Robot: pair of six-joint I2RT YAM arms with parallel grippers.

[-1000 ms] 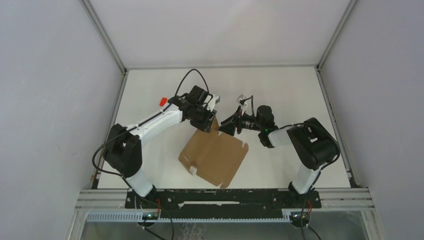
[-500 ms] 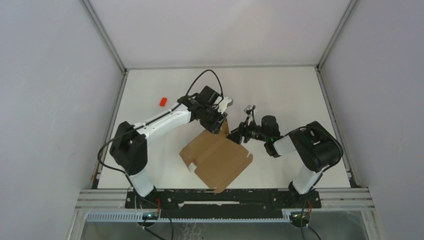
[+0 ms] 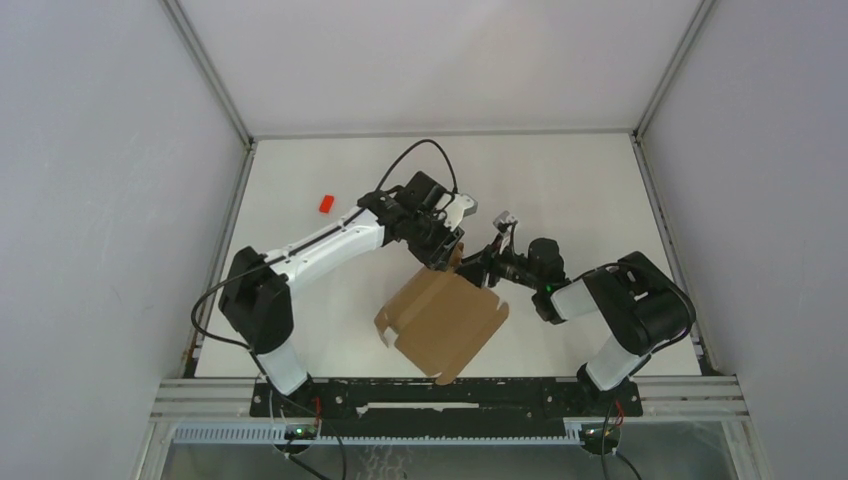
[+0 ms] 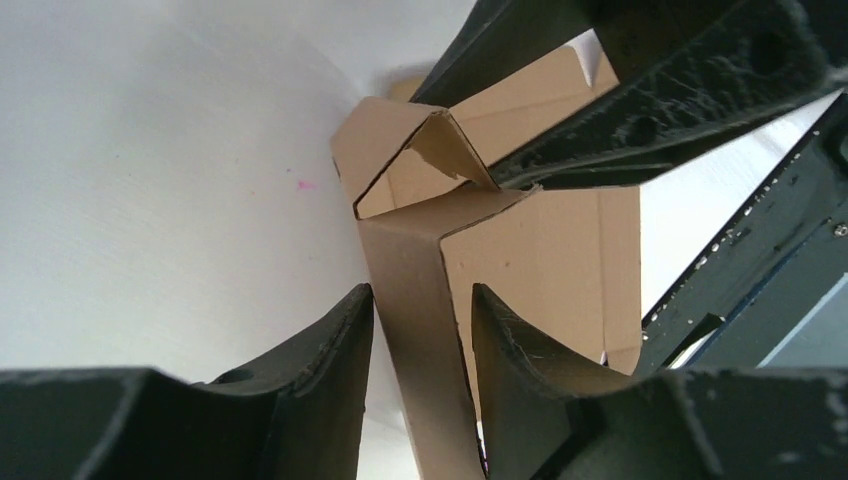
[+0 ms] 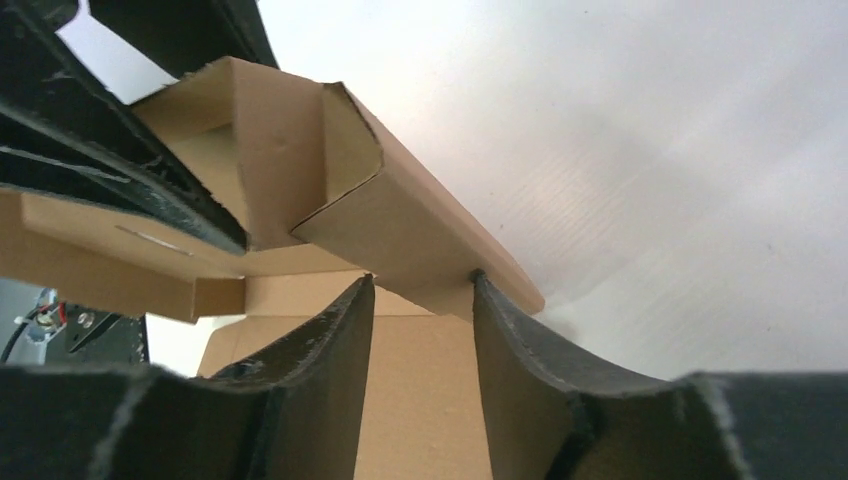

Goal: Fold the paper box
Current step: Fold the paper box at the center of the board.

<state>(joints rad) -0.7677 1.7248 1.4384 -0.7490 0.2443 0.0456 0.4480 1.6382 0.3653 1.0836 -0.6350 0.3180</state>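
The paper box [image 3: 445,325] lies on the white desk [image 3: 560,180] a little right of centre and towards the near edge. It is a brown die-cut sheet turned like a diamond, with notched flaps along its left edge. Most of it lies flat. Its far corner is raised where the two arms meet.

The left arm [image 3: 320,245] reaches across from the left to that far corner. In the left wrist view the left fingers [image 4: 325,375] stand either side of a narrow upright strip of cardboard. The strip does not quite fill the gap between them, so whether they are clamped on the box cannot be told. Just beyond the strip a small flap is bent into a triangular fold.

The right arm [image 3: 600,295] comes in low from the right to the same corner. In its wrist view the right fingers [image 5: 325,365] stand apart, their tips against the lower edge of a folded side wall that runs across them. Whether they squeeze the wall or only touch it cannot be told.

A small red block [image 3: 325,203] sits well apart on the far left of the desk.
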